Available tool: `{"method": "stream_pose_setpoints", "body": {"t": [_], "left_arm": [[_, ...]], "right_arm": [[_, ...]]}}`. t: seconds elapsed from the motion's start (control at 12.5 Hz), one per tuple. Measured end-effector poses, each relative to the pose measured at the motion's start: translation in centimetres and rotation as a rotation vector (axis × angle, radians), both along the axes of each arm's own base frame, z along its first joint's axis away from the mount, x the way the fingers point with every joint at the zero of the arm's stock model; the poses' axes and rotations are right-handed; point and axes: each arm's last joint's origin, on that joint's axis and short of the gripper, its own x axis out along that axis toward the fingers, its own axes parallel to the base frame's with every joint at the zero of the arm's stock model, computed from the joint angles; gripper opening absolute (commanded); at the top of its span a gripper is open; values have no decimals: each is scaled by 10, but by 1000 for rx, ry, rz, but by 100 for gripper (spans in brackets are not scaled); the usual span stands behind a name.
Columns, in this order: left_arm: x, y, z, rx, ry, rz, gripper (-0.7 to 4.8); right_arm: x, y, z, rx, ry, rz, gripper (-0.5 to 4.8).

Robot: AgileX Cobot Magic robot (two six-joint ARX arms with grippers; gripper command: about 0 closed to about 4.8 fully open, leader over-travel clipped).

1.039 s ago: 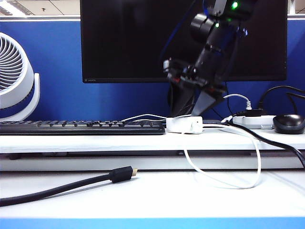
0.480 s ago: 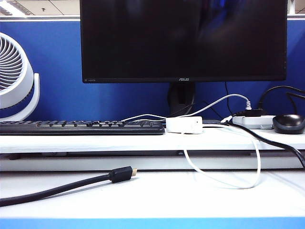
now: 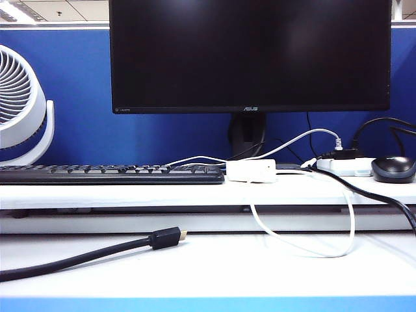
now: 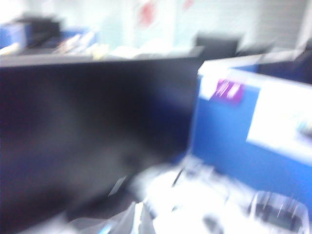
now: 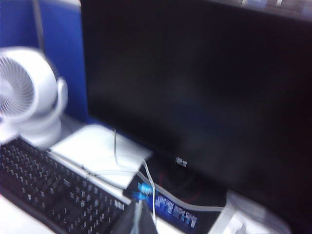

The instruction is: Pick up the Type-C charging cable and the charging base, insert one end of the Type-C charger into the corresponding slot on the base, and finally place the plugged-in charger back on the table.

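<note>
The charging base [image 3: 251,171], a small white block, lies on the raised shelf of the table [image 3: 130,195] in front of the monitor stand. The thin white Type-C charging cable [image 3: 305,250] hangs from the shelf edge beside the base, loops over the lower desk surface and climbs back up at the right. Neither arm shows in the exterior view. My left gripper [image 4: 139,220] is a blurred pair of pale fingers close together, with nothing in them. My right gripper [image 5: 141,219] is shut and empty, high above the keyboard [image 5: 48,190]. The slot is too small to make out.
A black monitor [image 3: 250,55] fills the back. A black keyboard [image 3: 110,173] lies on the shelf at the left, and a white fan [image 3: 19,107] stands at the far left. A power strip [image 3: 344,164] and mouse [image 3: 393,168] are at right. A thick black gold-tipped cable [image 3: 166,237] crosses the front.
A dark arm that hung over the charging base a second ago has lifted out of the exterior view. The base and the cables lie where they were.
</note>
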Motion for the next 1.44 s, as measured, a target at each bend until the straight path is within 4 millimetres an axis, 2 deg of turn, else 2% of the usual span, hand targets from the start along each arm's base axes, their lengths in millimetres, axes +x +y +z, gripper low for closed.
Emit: {"method": "stream_pose_setpoints", "body": {"t": [0.16, 0.24, 0.32, 0.4, 0.48, 0.56, 0.64, 0.88, 0.96, 1.04, 1.12, 1.2, 1.28, 1.36, 1.44], "left_arm": [[-45, 27, -8, 59, 36, 81, -6], [-68, 41, -16, 105, 59, 121, -6], [-80, 47, -20, 122, 68, 132, -6], [-98, 57, -27, 134, 75, 137, -6], [-116, 67, -39, 138, 82, 137, -6], [-125, 72, -59, 156, 109, 135, -6], [-120, 69, -92, 188, 164, 129, -6], [-81, 46, -168, 214, 273, 64, -6], [-55, 30, -206, 211, 339, 2, -6], [-41, 21, -232, 208, 369, -31, -6], [-13, 5, -287, 107, 304, -62, -5], [-14, 51, -385, 121, 190, 572, -5], [-14, 51, -385, 119, 191, 572, -5], [-14, 51, -385, 119, 191, 572, -5], [-14, 51, -385, 119, 191, 572, -5]], "right_arm": [[-12, -5, -25, 8, -18, 0, -6], [-11, -5, -52, 2, -4, 0, -6], [-10, -4, -68, 0, 2, 0, -6], [-9, -4, -95, -5, 13, 0, -6], [-12, -5, -135, 6, -3, -1, -6], [-13, -5, -178, 32, 23, -3, -6], [-12, -5, -232, 97, 117, -26, -6], [-18, -10, -289, 114, 178, -98, -6], [-20, -12, -309, 110, 182, -114, -6], [-22, -12, -324, 109, 198, -125, -6], [-24, -14, -356, 103, 247, -141, -6], [-24, -15, -355, 105, 232, -178, -6], [-19, -32, -352, 127, 166, -464, -6], [-16, -51, -350, 167, 94, -668, -6], [-15, -52, -351, 176, 116, -575, -6]]}}
